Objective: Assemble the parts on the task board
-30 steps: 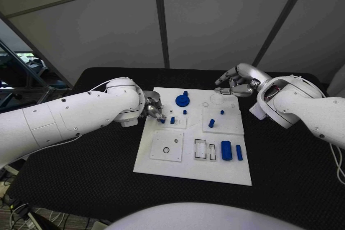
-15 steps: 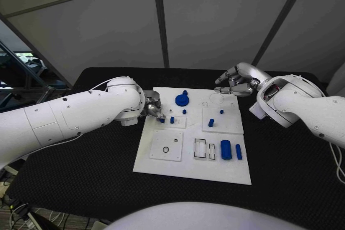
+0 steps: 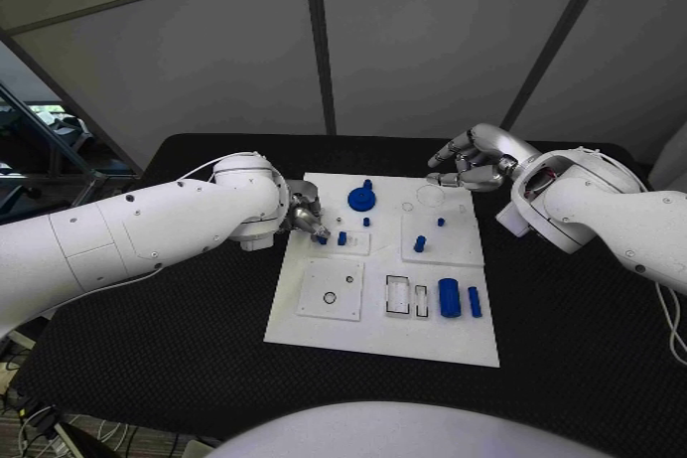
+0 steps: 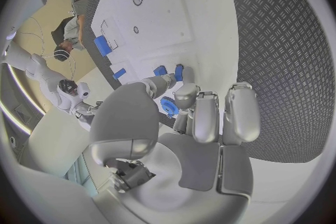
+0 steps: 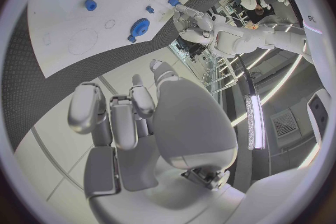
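meanwhile little has shifted: the left hand [image 3: 304,217] stays at the task board [image 3: 384,329] left edge, fingers pinching a small blue peg [image 3: 341,237] beside the blue gear [image 3: 363,199]. the right hand [image 3: 469,165] keeps hovering beyond the board, curled, holding nothing. insertion looks unfinished.

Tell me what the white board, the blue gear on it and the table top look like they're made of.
Task board: probably matte white plastic, flat, even and without glare. Blue gear: likely moulded or printed plastic, uniformly coloured with a dull sheen. Table: apparently covered by a black rubbery or textured mat; the left wrist view shows a raised tread pattern.
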You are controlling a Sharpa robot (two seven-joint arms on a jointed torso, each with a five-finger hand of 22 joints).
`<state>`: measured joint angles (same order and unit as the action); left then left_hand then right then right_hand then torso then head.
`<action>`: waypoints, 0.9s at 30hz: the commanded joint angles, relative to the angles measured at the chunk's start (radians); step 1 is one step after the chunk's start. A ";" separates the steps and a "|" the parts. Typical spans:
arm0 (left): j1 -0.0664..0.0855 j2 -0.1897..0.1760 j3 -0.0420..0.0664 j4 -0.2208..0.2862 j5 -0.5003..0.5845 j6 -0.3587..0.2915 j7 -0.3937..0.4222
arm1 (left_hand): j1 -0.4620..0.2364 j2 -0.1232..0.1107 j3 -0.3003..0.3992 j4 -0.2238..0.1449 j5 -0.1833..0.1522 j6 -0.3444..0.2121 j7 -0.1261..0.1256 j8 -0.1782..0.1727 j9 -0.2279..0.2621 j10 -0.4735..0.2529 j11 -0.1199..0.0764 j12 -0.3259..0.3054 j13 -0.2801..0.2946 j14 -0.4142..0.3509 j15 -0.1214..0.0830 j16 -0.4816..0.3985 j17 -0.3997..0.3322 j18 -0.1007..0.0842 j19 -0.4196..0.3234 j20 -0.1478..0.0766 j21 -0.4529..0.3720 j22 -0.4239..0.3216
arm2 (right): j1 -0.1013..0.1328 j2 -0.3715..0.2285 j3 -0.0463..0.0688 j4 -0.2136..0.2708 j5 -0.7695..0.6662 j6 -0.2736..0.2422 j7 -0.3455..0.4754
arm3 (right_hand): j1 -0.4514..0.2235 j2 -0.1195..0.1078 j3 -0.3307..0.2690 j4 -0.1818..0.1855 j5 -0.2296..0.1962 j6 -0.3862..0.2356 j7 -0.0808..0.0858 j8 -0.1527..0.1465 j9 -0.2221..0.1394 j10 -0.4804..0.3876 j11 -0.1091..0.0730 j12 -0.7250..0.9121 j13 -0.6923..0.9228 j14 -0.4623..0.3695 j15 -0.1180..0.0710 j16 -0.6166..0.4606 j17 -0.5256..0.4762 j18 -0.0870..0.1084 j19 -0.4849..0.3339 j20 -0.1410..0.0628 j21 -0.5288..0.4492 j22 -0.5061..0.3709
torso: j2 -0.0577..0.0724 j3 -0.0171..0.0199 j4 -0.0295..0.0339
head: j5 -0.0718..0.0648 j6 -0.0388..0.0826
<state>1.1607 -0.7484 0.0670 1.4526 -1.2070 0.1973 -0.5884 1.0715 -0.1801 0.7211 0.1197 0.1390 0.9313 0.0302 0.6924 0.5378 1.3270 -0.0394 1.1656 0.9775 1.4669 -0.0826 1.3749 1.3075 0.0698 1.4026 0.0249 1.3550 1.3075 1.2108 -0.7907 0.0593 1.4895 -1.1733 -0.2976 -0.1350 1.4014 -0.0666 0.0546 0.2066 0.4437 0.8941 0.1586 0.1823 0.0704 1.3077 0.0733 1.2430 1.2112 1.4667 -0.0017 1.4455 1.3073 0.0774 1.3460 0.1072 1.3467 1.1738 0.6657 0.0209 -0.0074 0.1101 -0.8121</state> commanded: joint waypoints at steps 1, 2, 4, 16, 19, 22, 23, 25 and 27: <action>-0.004 0.002 -0.004 -0.001 -0.008 0.026 -0.015 | -0.022 -0.004 -0.031 0.015 0.000 0.005 -0.002 0.003 -0.005 0.001 0.000 0.005 0.001 0.046 -0.008 0.004 0.019 -0.003 0.007 -0.001 0.004 0.031 | 0.002 0.000 0.001 0.001 -0.002 0.002 0.008 | 0.000 0.006 0.003 0.004 0.003 0.001 0.001 0.004 -0.001 0.005 -0.003 0.006 0.001 0.061 -0.004 -0.005 0.075 0.006 0.000 -0.005 -0.003 0.001 | 0.000 -0.0003 0.0003 | 0.000 -0.001; -0.004 0.003 -0.004 -0.002 -0.008 0.024 -0.015 | -0.027 -0.003 -0.041 0.020 0.000 0.006 -0.002 0.002 -0.006 0.001 0.000 0.005 0.001 0.046 -0.008 0.004 0.019 -0.003 0.008 -0.001 0.004 0.031 | 0.002 0.000 0.001 0.001 -0.002 0.002 0.008 | 0.000 0.006 0.003 0.004 0.003 0.001 0.001 0.004 -0.001 0.005 -0.003 0.006 0.001 0.061 -0.004 -0.005 0.075 0.006 0.000 -0.005 -0.003 0.001 | 0.000 -0.0003 0.0003 | 0.000 -0.001; -0.004 0.003 -0.004 -0.003 -0.008 0.021 -0.015 | -0.037 -0.003 -0.061 0.032 -0.001 0.009 -0.001 0.001 -0.009 0.001 0.000 0.006 0.002 0.046 -0.008 0.004 0.020 -0.003 0.008 -0.001 0.004 0.032 | 0.002 0.000 0.001 0.001 -0.002 0.002 0.008 | 0.000 0.006 0.003 0.004 0.003 0.001 0.001 0.004 -0.001 0.005 -0.003 0.006 0.001 0.061 -0.004 -0.005 0.075 0.006 0.000 -0.005 -0.003 0.001 | 0.000 -0.0002 -0.0002 | 0.000 0.000; -0.004 0.007 -0.004 -0.011 -0.009 0.007 -0.016 | -0.066 0.001 -0.222 0.102 0.002 0.023 0.000 -0.008 -0.022 0.001 0.002 0.011 0.007 0.046 -0.006 0.003 0.020 -0.004 0.010 0.000 0.002 0.037 | 0.002 -0.001 0.001 0.001 -0.002 -0.001 0.008 | 0.000 0.005 0.003 0.004 0.004 0.001 0.001 0.004 -0.001 0.005 -0.003 0.005 0.000 0.060 -0.004 -0.006 0.074 0.006 -0.001 -0.005 -0.004 0.000 | 0.000 0.0000 0.0006 | -0.002 -0.001; -0.004 0.007 -0.004 -0.014 -0.009 -0.001 -0.016 | -0.060 0.005 -0.242 0.111 0.002 0.024 0.000 -0.009 -0.024 0.000 0.002 0.010 0.007 0.046 -0.006 0.004 0.020 -0.004 0.010 0.000 0.001 0.037 | 0.002 -0.001 0.001 0.002 -0.002 -0.001 0.008 | 0.000 0.005 0.003 0.004 0.004 0.000 0.001 0.004 -0.001 0.004 -0.003 0.004 -0.001 0.060 -0.004 -0.007 0.073 0.006 -0.001 -0.005 -0.004 -0.001 | 0.000 -0.0002 0.0005 | -0.003 0.000; -0.004 0.006 -0.004 -0.016 -0.009 -0.009 -0.016 | -0.055 0.011 -0.267 0.126 0.003 0.024 0.000 -0.012 -0.027 -0.002 0.003 0.009 0.004 0.046 -0.007 0.003 0.020 -0.004 0.009 0.000 -0.001 0.037 | 0.002 -0.002 0.001 0.002 -0.002 -0.001 0.008 | 0.000 0.005 0.003 0.004 0.004 0.000 0.001 0.004 -0.001 0.004 -0.003 0.004 -0.001 0.060 -0.004 -0.007 0.073 0.006 -0.001 -0.005 -0.004 -0.001 | 0.000 -0.0002 0.0002 | -0.003 0.000; -0.004 0.006 -0.004 -0.016 -0.009 -0.011 -0.016 | -0.055 0.012 -0.273 0.131 0.003 0.025 0.001 -0.012 -0.028 -0.002 0.003 0.009 0.004 0.046 -0.006 0.003 0.020 -0.003 0.009 0.000 -0.001 0.037 | 0.002 -0.002 0.001 0.002 -0.002 -0.001 0.008 | 0.000 0.005 0.003 0.004 0.004 0.000 0.001 0.004 -0.001 0.004 -0.003 0.004 -0.001 0.060 -0.004 -0.007 0.073 0.006 -0.001 -0.005 -0.004 -0.001 | 0.001 -0.0004 0.0004 | -0.003 0.000; -0.004 0.005 -0.004 -0.015 -0.009 -0.012 -0.015 | -0.053 0.014 -0.289 0.142 0.004 0.025 0.001 -0.013 -0.030 -0.003 0.003 0.008 0.002 0.046 -0.006 0.003 0.020 -0.003 0.008 0.000 -0.003 0.036 | 0.002 -0.003 0.001 0.002 -0.002 -0.001 0.008 | 0.000 0.005 0.003 0.004 0.004 0.000 0.001 0.004 -0.001 0.004 -0.003 0.004 -0.001 0.060 -0.004 -0.007 0.073 0.006 -0.001 -0.005 -0.004 -0.001 | 0.001 -0.0007 0.0004 | -0.003 0.000; -0.005 0.005 -0.004 -0.013 -0.009 -0.017 -0.013 | -0.049 0.013 -0.303 0.151 0.004 0.025 0.001 -0.014 -0.031 -0.006 0.003 0.005 -0.002 0.046 -0.006 0.003 0.020 -0.003 0.007 0.000 -0.005 0.035 | 0.002 -0.004 0.001 0.002 -0.002 -0.001 0.008 | 0.000 0.005 0.003 0.004 0.004 0.000 0.001 0.004 -0.001 0.004 -0.003 0.004 -0.001 0.060 -0.004 -0.007 0.073 0.006 -0.001 -0.005 -0.004 -0.001 | 0.000 -0.0008 0.0004 | -0.003 0.002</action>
<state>1.1554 -0.7436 0.0625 1.4376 -1.2092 0.1932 -0.5940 1.0176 -0.1745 0.4239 0.2682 0.1392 0.9507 0.0319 0.6830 0.5081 1.3257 -0.0387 1.1703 0.9780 1.4668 -0.0825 1.3749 1.3074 0.0699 1.4041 0.0234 1.3550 1.3075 1.2108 -0.7933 0.0592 1.4899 -1.1733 -0.2978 -0.1348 1.4014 -0.0666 0.0546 0.2066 0.4437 0.8942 0.1587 0.1822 0.0705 1.3077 0.0733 1.2430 1.2112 1.4666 -0.0017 1.4456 1.3073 0.0774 1.3460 0.1072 1.3467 1.1738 0.6657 0.0207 -0.0070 0.1066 -0.8114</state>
